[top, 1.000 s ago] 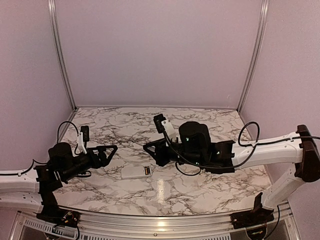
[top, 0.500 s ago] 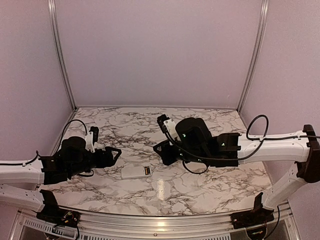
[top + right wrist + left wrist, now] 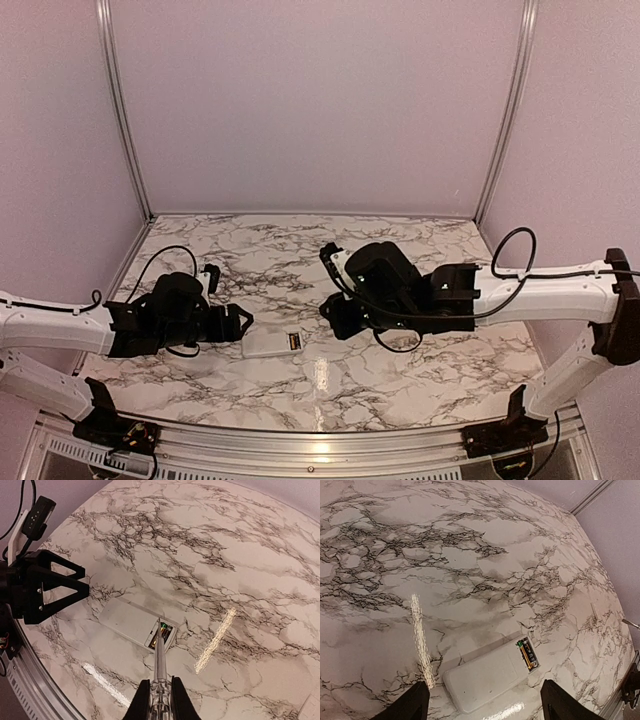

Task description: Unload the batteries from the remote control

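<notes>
Low centre in the overhead view, the remote control [image 3: 270, 346] lies on the worktop [image 3: 250, 250], batteries [image 3: 164, 628] seated in its uncovered bay. We judge prying is yet to begin: our right fingers [image 3: 143, 702] pinch a thin grey rod [image 3: 159, 655] with its tip still short of the bay; our left fingers [image 3: 412, 705] stand spread just short of the remote's other end. Next, we should lever one battery up gently.

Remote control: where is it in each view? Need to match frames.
Top external: remote control, lower centre.
Left wrist: remote control, bottom centre.
Right wrist: remote control, left of centre.
Shared landmark: orange-gold battery in its open end.
</notes>
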You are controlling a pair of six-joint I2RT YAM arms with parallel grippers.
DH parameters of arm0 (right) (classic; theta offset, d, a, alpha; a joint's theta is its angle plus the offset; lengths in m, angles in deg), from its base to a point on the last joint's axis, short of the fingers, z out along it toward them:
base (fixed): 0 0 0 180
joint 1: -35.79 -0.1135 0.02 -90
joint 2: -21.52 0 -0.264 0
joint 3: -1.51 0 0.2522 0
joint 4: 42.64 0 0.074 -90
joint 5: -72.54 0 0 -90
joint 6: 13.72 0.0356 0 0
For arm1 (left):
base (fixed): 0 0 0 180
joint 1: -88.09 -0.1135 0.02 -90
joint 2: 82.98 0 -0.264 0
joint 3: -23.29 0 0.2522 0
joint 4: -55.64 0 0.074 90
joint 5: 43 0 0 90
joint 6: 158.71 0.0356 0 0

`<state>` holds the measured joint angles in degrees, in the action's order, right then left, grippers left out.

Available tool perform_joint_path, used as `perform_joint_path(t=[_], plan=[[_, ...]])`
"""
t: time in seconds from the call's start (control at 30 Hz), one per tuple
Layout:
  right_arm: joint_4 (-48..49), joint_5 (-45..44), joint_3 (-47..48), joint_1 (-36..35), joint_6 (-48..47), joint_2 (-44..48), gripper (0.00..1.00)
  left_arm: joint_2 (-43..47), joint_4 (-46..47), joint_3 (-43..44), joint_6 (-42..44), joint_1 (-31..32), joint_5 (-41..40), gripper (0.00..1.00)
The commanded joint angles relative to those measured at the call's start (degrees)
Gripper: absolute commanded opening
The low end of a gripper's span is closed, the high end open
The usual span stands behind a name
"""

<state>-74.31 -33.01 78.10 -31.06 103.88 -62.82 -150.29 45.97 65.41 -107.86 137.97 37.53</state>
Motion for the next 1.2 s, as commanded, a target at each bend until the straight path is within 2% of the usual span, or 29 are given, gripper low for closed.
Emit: perform_joint_path(t=[0.0,0.13,0.4,0.77,1.07,1.17], plan=[[-1.9,5.0,2.6,1.0,0.7,-2.4,0.00,-5.2,-0.5,2.5,1.1,0.0,2.8,0.78],[-1.3,13.3,3.4,2.6,-0.5,-5.7,0.00,-8.4,-0.1,3.7,1.8,0.0,3.2,0.74],[-3.9,18.2,5.3,5.5,-0.4,-9.7,0.00,-11.3,-0.3,4.4,2.9,0.0,3.3,0.74],[-10.8,17.1,7.9,6.7,0.0,-10.0,0.00,-13.7,-2.3,5.3,2.4,0.1,4.8,0.74],[-12.0,15.9,6.1,6.7,0.6,-7.0,0.00,-20.1,-2.3,7.6,2.0,0.2,9.2,0.74],[-11.7,15.8,4.9,6.7,0.9,-5.7,0.00,-22.3,-1.2,8.3,2.1,0.2,13.0,0.71]])
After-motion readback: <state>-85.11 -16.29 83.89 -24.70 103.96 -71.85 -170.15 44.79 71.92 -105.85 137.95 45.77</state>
